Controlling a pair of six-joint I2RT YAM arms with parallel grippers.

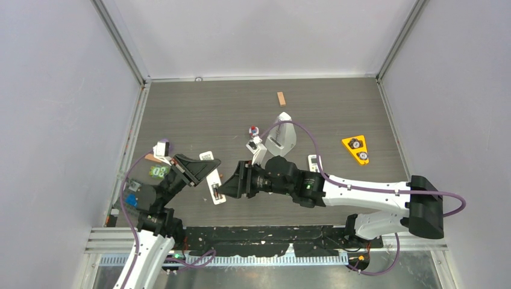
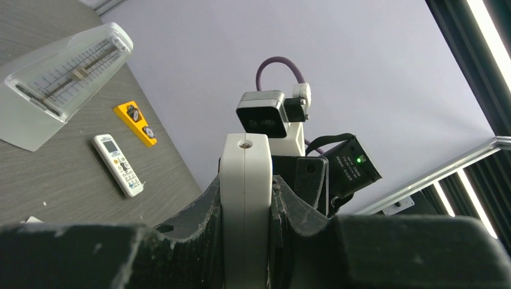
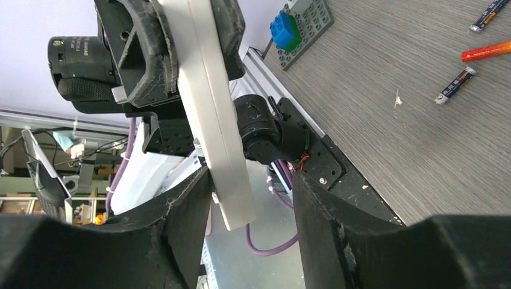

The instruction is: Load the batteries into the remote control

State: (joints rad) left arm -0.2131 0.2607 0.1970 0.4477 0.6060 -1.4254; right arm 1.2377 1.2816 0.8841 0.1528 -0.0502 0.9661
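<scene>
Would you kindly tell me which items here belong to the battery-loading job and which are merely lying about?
Job: remote control, in the left gripper; three batteries on the table.
Lying about: metronome, shorter buttoned remote, yellow triangular piece, wooden block, toy brick plate.

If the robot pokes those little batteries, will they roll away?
Probably: the batteries are thin cylinders lying sideways on the flat table, so a nudge likely rolls them. Being small and smooth-looking, they may slip from a pinch.
</scene>
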